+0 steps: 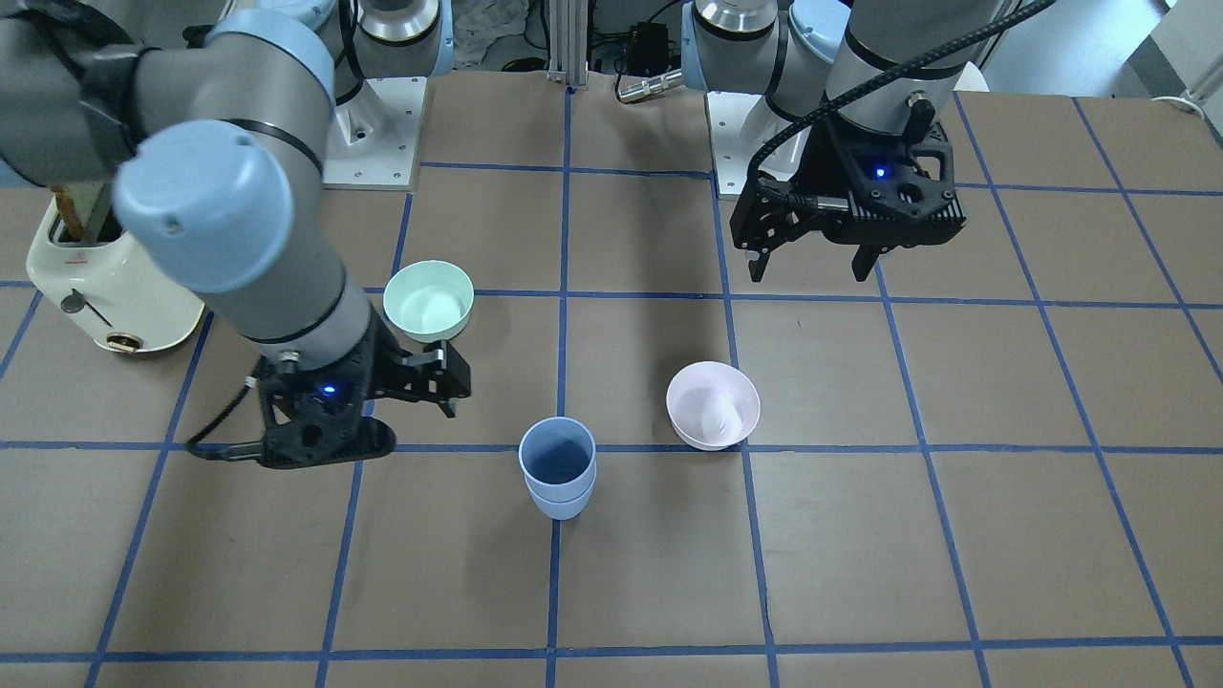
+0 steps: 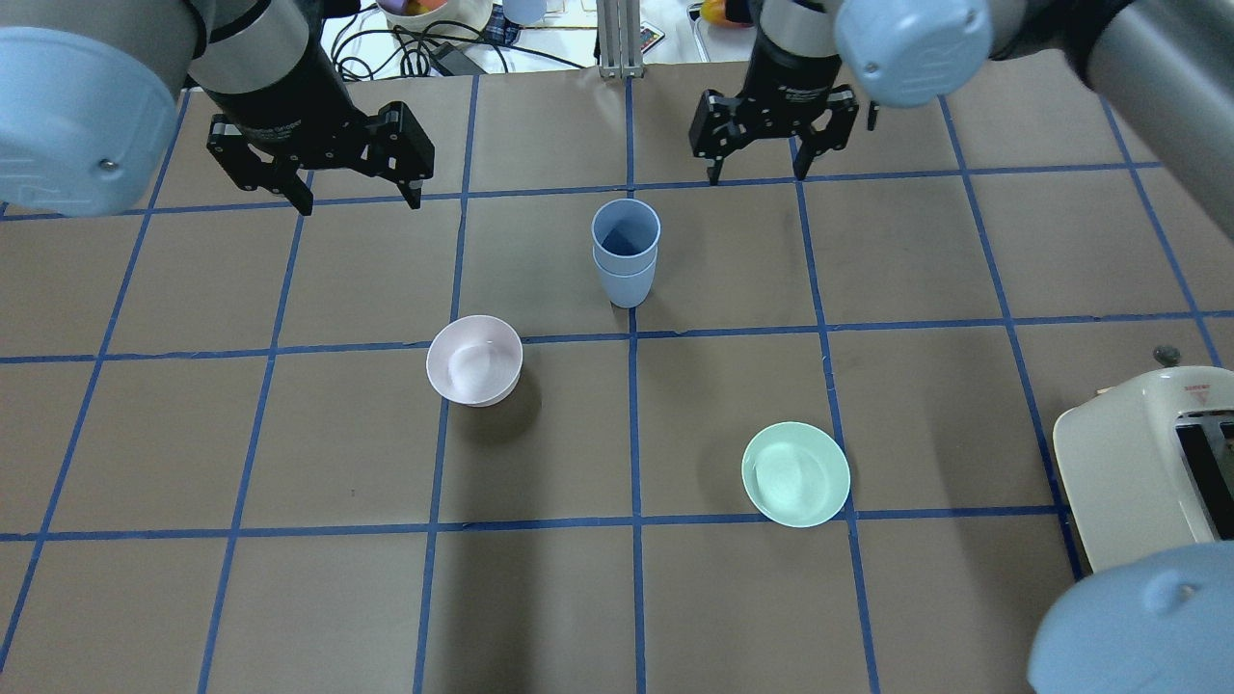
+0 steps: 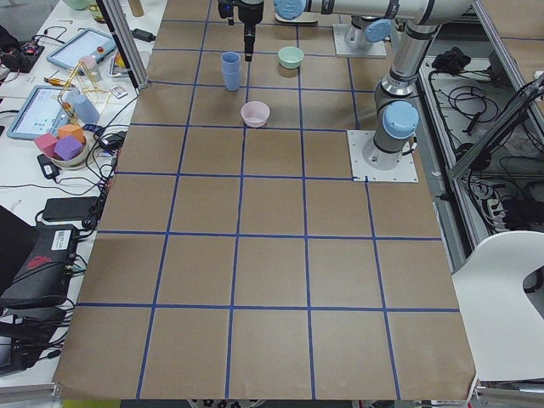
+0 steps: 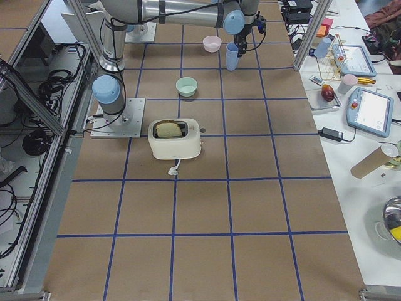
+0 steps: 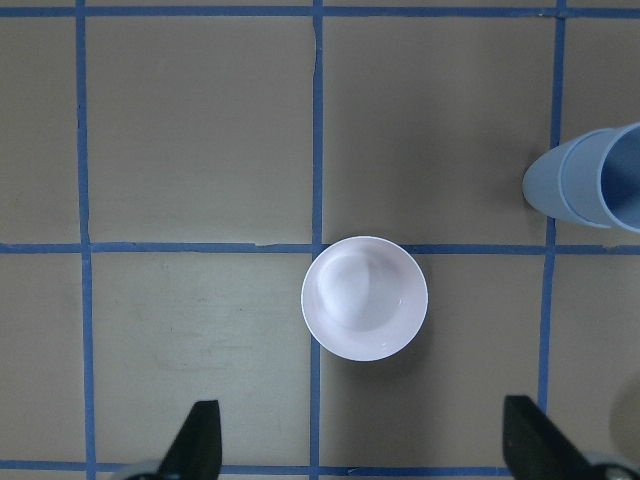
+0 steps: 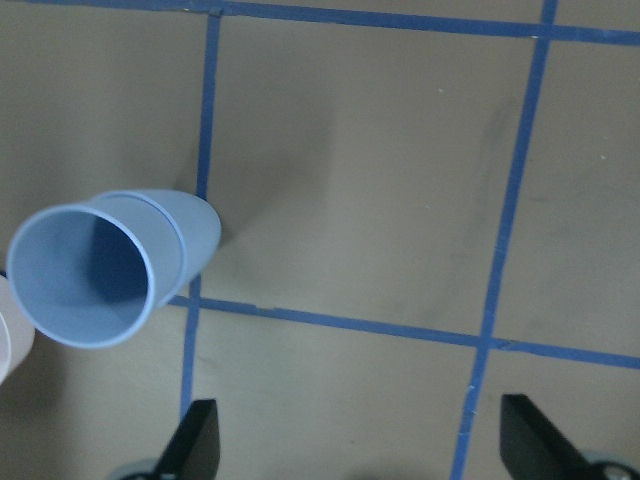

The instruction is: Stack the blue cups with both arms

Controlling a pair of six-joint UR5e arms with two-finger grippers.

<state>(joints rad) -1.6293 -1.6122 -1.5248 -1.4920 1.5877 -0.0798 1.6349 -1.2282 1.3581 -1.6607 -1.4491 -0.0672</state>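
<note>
The two blue cups [image 2: 626,255] stood nested one inside the other, upright, a little above the centre of the overhead frame. The foot of the stack was just above a crossing of the blue tape lines [image 2: 634,434] that marked the brown surface [image 2: 318,607] into squares. Neither arm touched them. The left tool [image 2: 359,198] hung in the upper left of that frame, well apart from the stack, its two fingers spread wide with nothing between them. Its wrist camera looked straight down on the pink bowl [image 2: 474,360], which sat in the middle of that picture above the two dark fingertips at the bottom edge, with the stack cut off at the right border. The right tool [image 2: 757,175] hung in the upper middle of the overhead frame, near the stack and to its upper right, likewise spread wide and empty. In its own camera the cups appeared at the left side, the inner one's rim standing clear of the outer one's. In the overhead frame the pink bowl sat upright to the lower left of the cups, beside a tape crossing. The green bowl [image 2: 795,473] sat lower right of centre, its edge over a horizontal tape line. A cream toaster [image 2: 1138,463] stood at the right edge, well apart from the cups, with something brown in its slot in the right side view.
</note>
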